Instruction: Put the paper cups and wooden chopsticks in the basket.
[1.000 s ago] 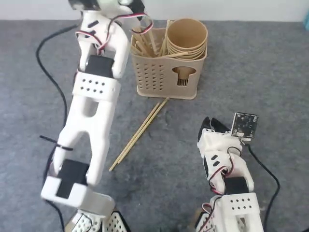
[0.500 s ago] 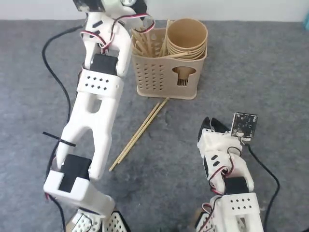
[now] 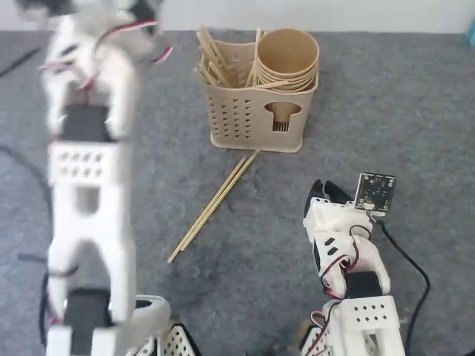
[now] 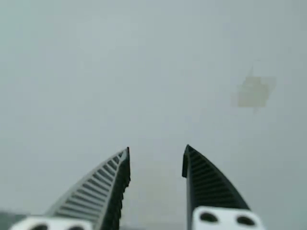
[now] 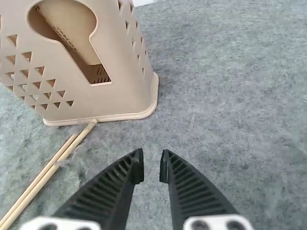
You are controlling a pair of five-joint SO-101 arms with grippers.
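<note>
Swung away from the basket (image 3: 256, 111) with the left arm (image 3: 85, 185) since a second ago: then close against the basket's nine o'clock wall, now blurred and well off toward nine o'clock over the grey mat (image 3: 401, 119). Nothing else shifted. From its wrist, left gripper (image 4: 157, 152) with fingers clearly apart, holding nothing, facing a plain pale surface. At twelve o'clock on the mat, upright: the beige perforated basket, with the paper cups (image 3: 288, 55) nested in one stack in its three o'clock half and a bundle of wooden chopsticks (image 3: 215, 63) leaning in its nine o'clock half. Not yet in the basket: the loose chopsticks (image 3: 214, 206), lying together flat on the mat, one end touching the basket's six o'clock foot, the rest running off toward seven o'clock. At five o'clock, the right arm (image 3: 349, 259), folded low, with the right gripper (image 3: 320, 194) pointing toward twelve o'clock, well apart from the basket and to the three o'clock side of the loose chopsticks. From its wrist, right gripper (image 5: 151, 160) just above the mat, fingers only narrowly apart, clamped on nothing, aimed at the basket's (image 5: 120, 86) near corner, with the loose chopsticks (image 5: 48, 167) beside it on the mat.
</note>
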